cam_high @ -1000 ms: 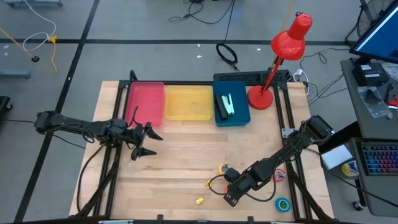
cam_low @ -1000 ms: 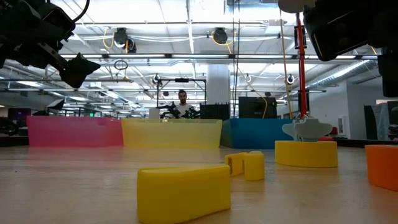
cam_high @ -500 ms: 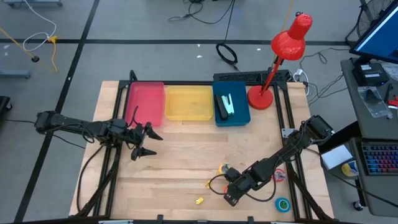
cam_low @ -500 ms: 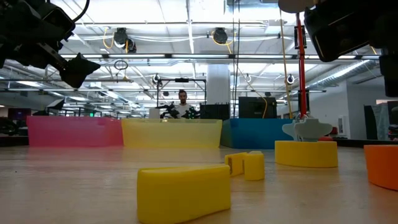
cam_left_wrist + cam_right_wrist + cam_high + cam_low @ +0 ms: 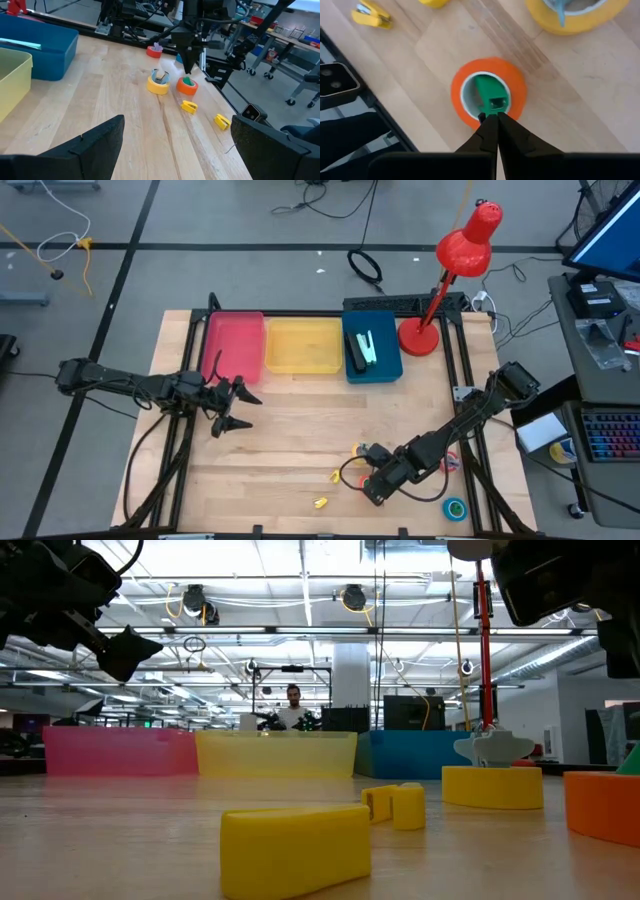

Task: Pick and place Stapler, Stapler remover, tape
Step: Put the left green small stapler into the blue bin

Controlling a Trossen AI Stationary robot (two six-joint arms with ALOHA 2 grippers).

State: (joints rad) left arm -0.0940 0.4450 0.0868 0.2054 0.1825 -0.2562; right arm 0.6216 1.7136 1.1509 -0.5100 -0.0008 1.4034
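My right gripper [image 5: 490,119] points down over the orange tape [image 5: 489,92] near the table's front right, shut on nothing, just above a green piece [image 5: 489,94] that stands in the roll's hole. The yellow tape [image 5: 159,84] lies just beyond, carrying a pale stapler remover [image 5: 492,748]. The red tape [image 5: 154,50] and the blue-teal tape [image 5: 455,508] lie flat on the table. Two small yellow pieces [image 5: 189,106] [image 5: 222,121] lie near the front edge. Two staplers [image 5: 362,350] lie in the blue bin [image 5: 388,366]. My left gripper [image 5: 232,408] hovers open at the table's left. My right gripper holds its shut, empty fingertips over the green piece's end [image 5: 495,104], coming from above and slanting down. The piece stands inside the orange tape's hole. The roll rests flat on the table around it.
A pink bin [image 5: 234,345] and a yellow bin [image 5: 303,345] stand beside the blue bin along the far edge. A red desk lamp [image 5: 440,280] stands at the far right. A cable [image 5: 345,475] loops on the table by my right gripper.
In the low view the orange tape has shifted a little toward the table's left. A green tip now shows above it at that picture's right edge. My right gripper stays shut.
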